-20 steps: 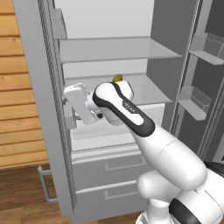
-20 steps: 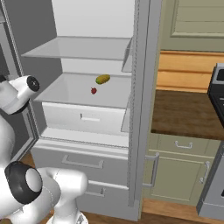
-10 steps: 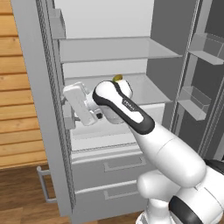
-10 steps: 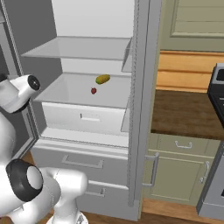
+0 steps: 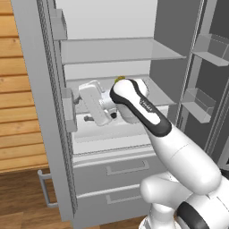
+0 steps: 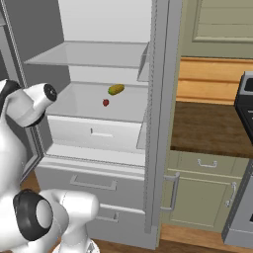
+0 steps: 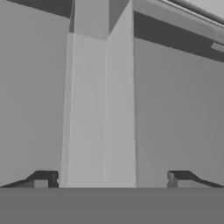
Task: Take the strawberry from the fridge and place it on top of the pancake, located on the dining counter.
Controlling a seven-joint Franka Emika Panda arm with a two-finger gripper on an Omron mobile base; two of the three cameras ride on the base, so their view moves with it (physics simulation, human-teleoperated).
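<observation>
The fridge (image 6: 99,163) stands with its doors open. On its pale middle shelf lies the tiny red strawberry (image 6: 105,103), in front of a yellow-green oval fruit (image 6: 116,89) whose top also peeks over my arm (image 5: 118,80). My gripper (image 5: 85,107) hangs at shelf height by the left door's inner edge, left of the strawberry and well apart from it. In the hand view my gripper (image 7: 111,179) is open, its fingertips (image 7: 43,179) wide apart, facing a pale vertical grey edge, with nothing between them. The pancake and the dining counter are out of view.
An upper shelf (image 6: 89,54) spans the fridge above the fruit. A white crisper drawer (image 6: 96,133) and two grey lower drawers (image 6: 94,183) sit below. Door bins (image 5: 199,103) line the right door. A brown counter with green cabinets (image 6: 207,128) lies to the right.
My hand has shifted slightly to the right beside the left door. The jaws stayed open, and the strawberry and the fruit have not moved.
</observation>
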